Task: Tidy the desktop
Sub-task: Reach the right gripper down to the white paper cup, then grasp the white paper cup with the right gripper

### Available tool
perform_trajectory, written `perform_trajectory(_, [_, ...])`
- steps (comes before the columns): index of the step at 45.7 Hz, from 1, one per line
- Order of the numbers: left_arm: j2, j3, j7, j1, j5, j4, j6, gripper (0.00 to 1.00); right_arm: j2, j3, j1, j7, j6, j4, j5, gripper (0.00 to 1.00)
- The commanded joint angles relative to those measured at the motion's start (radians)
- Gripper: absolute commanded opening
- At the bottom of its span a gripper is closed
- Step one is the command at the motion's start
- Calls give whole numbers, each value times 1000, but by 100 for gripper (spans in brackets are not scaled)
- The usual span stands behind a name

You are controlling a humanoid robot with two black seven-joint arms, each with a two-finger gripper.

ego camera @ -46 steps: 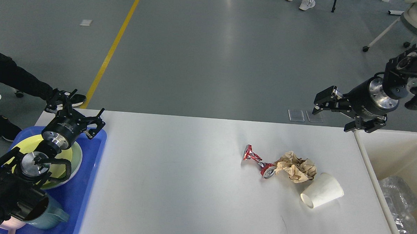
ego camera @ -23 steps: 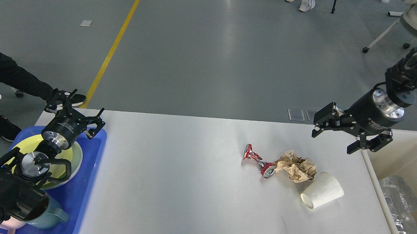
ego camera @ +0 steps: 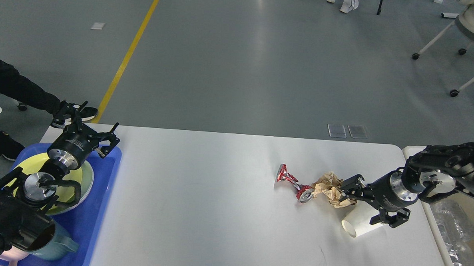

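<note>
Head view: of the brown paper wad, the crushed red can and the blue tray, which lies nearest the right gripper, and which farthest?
From the right gripper:
1. Brown paper wad, near its fingertips.
2. Crushed red can, just left of the wad.
3. Blue tray, far left edge.

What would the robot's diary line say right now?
right gripper: open, over white paper cup | left gripper: open, over blue plastic tray

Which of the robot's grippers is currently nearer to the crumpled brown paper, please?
The right gripper is nearer, over the white paper cup beside the crumpled brown paper. The left gripper is far off to the left, above the blue tray.
</note>
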Motion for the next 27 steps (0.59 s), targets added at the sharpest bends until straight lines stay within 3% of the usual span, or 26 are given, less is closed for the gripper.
perform_trajectory(1, [-1, 0, 0, 0, 0, 0, 0, 96, 23, -9, -45, -1, -60, -17, 34, 100])
perform_trajectory(27, [-1, 0, 0, 0, 0, 0, 0, 96, 87, -18, -145, -4, -74, -145, 34, 100])
